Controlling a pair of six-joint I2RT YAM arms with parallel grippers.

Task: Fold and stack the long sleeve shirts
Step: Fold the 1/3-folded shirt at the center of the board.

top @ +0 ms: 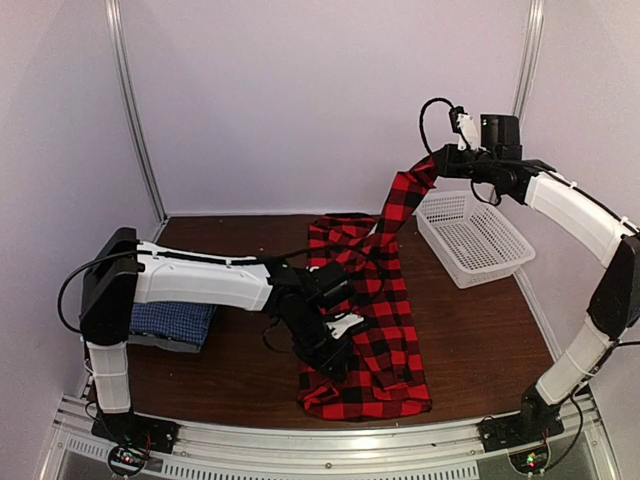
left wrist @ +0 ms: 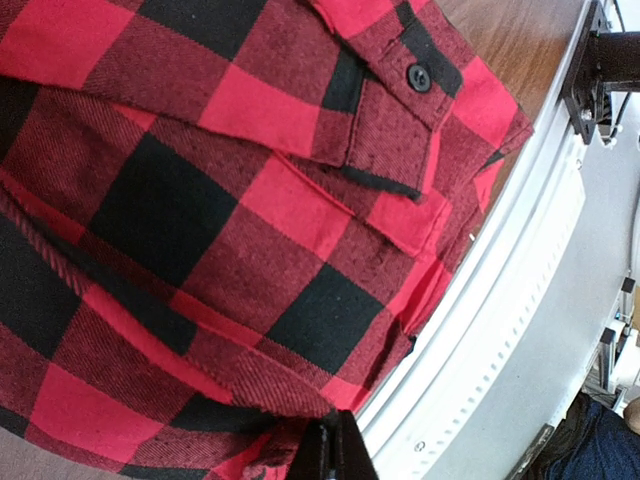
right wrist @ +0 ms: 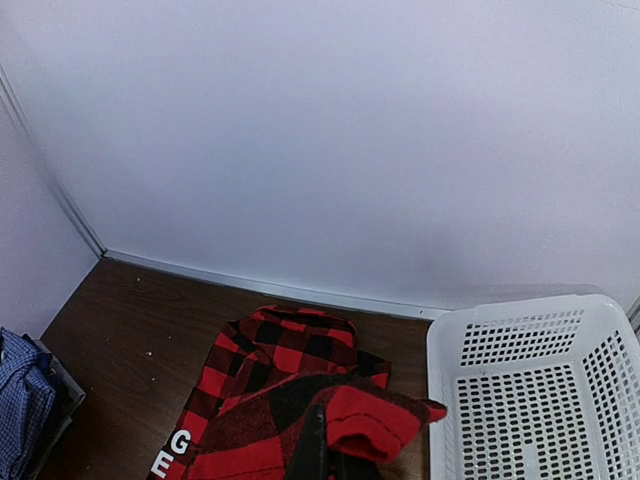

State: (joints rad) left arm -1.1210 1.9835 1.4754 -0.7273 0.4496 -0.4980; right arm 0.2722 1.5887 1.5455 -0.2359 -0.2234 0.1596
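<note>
While most of the red-and-black plaid shirt (top: 375, 340) lies spread on the table (top: 490, 340) just left of the white mesh basket (top: 470, 238), one sleeve (top: 405, 200) rises off it in a taut slant toward the basket's far left corner. The right gripper (top: 435, 163) holds the sleeve up above that corner. Its fingers are pressed together on the cuff end, which bunches over them in the right wrist view. The left gripper (top: 338, 358) sits low on the shirt's body, further left of the basket and nearer the arms' bases, its fingertips nipped tight on a fold of plaid close to the near hem. Well to the left of the basket, past the plaid shirt, a folded blue checked shirt (top: 172, 322) rests on a grey one (top: 150, 343).
</note>
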